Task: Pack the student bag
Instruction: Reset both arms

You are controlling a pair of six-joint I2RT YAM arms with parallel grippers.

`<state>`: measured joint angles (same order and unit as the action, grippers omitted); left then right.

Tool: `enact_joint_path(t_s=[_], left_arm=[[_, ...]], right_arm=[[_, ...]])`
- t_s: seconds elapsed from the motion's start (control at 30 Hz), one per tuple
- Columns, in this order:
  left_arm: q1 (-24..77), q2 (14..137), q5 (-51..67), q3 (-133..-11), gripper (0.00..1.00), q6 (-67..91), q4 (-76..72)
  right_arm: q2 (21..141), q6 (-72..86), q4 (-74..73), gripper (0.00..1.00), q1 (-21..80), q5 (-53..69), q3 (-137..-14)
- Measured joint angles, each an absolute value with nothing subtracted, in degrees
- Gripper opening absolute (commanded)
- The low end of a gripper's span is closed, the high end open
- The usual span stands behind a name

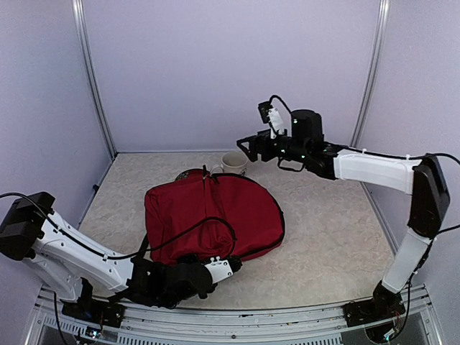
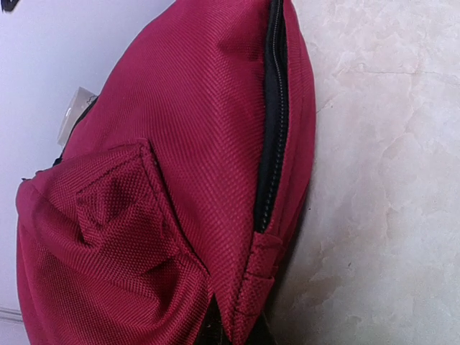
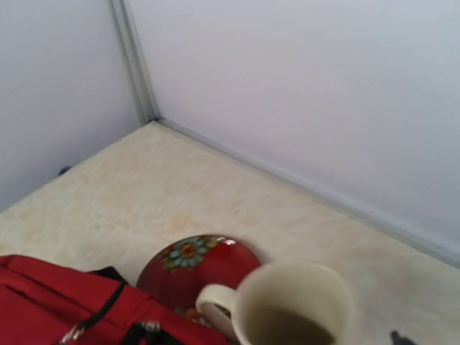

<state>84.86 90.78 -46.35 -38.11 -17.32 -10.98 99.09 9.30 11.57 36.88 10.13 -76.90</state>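
The student bag (image 1: pixel 212 215), a big dark-red backpack, lies in the middle of the table with black straps over it. My left gripper (image 1: pixel 219 266) is at its near edge, shut on a pinched fold of the red fabric (image 2: pixel 237 302). In the left wrist view the bag (image 2: pixel 180 180) fills the left and middle of the frame, a black zipper (image 2: pixel 273 115) runs along its side, and my fingertips show at the bottom edge. My right gripper (image 1: pixel 246 149) hovers open and holds nothing, above a cream mug (image 1: pixel 233 162). The mug (image 3: pixel 295 309) shows just below the right wrist camera.
A red floral plate (image 3: pixel 194 266) lies flat between the mug and the bag's far edge (image 3: pixel 57 302), partly tucked behind the bag (image 1: pixel 188 175). Pale walls and metal corner posts (image 1: pixel 93 79) close in the back and sides. Bare tabletop (image 1: pixel 323 237) lies right of the bag.
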Motion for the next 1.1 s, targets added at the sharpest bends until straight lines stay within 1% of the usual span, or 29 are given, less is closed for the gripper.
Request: enact_joint_path(t_s=[0.07, 0.1, 0.17, 0.2, 0.23, 0.33, 0.4, 0.53, 0.67, 0.73, 0.83, 0.9, 1.0, 1.1], left_arm=[[84.9, 91.2, -45.4, -38.7, 0.00, -17.5, -10.9], [84.9, 91.4, -44.8, -39.1, 0.10, -17.6, -10.9], [84.8, 91.7, -43.2, -40.2, 0.50, -17.6, -10.4], [84.8, 91.7, -41.6, -41.0, 0.66, -18.0, -10.0], [84.8, 91.7, -40.1, -42.2, 0.76, -18.0, -9.7], [83.9, 91.7, -35.4, -48.0, 0.98, -17.5, -8.7], [82.1, 91.6, -31.7, -53.7, 0.99, -16.1, -6.6], [76.1, 90.0, -22.8, -65.0, 0.99, -10.7, -4.4], [66.6, 84.7, -16.1, -68.1, 0.99, -2.5, -5.2], [60.6, 82.3, -15.8, -67.9, 0.99, 2.3, -5.0], [48.4, 78.8, -17.2, -65.9, 0.99, 10.1, -3.6], [40.7, 76.1, -18.5, -62.3, 0.99, 14.3, -3.2], [29.6, 70.0, -22.0, -53.6, 0.99, 19.3, -2.6], [24.1, 65.2, -25.3, -46.8, 0.99, 22.0, -2.6]], right_arm=[[90.7, 8.8, 10.8, 0.93, 35.0, 9.4, -70.6], [87.2, 8.9, 10.7, 0.94, 33.6, 9.3, -67.5], [80.6, 9.9, 10.4, 0.94, 28.6, 9.6, -60.7], [77.6, 10.5, 10.1, 0.95, 24.8, 10.0, -56.7], [75.4, 11.2, 9.6, 0.96, 21.2, 10.2, -53.4], [70.7, 12.8, 7.7, 0.99, 10.5, 10.9, -44.4], [67.7, 13.3, 5.8, 1.00, 4.9, 11.7, -40.2], [63.0, 13.7, 5.5, 1.00, -2.7, 13.9, -35.0], [62.0, 14.3, 5.9, 1.00, -6.2, 13.6, -31.4], [61.9, 14.7, 5.9, 1.00, -6.9, 12.3, -29.7], [61.6, 15.4, 7.4, 1.00, -7.4, 10.0, -26.3], [60.7, 16.2, 9.2, 1.00, -7.4, 8.5, -23.8], [58.8, 18.0, 12.9, 1.00, -7.4, 5.6, -20.3], [56.8, 19.2, 16.4, 1.00, -7.4, 3.7, -17.5]])
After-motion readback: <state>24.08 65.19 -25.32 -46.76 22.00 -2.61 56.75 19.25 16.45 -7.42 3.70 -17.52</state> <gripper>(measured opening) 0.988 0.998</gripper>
